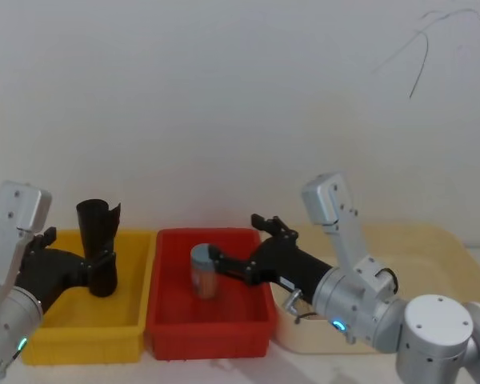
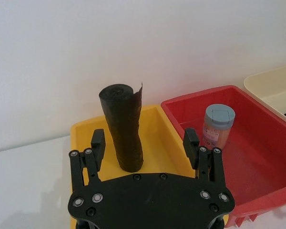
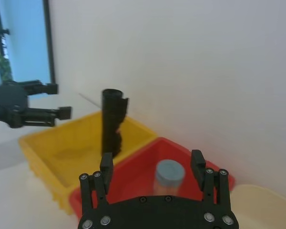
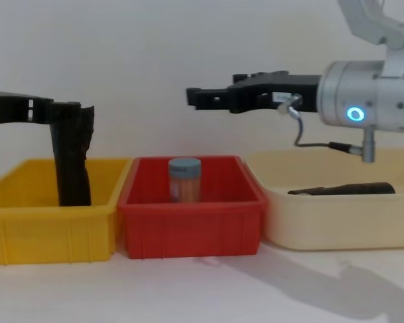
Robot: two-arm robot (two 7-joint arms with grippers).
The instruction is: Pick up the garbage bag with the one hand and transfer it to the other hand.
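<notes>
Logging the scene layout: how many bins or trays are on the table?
3: a yellow bin on the robot's left, a red bin in the middle, and a cream tray on its right.

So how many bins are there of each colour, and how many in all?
Yellow plastic bin: 1
Red plastic bin: 1
Cream plastic bin: 1
Total: 3 bins
</notes>
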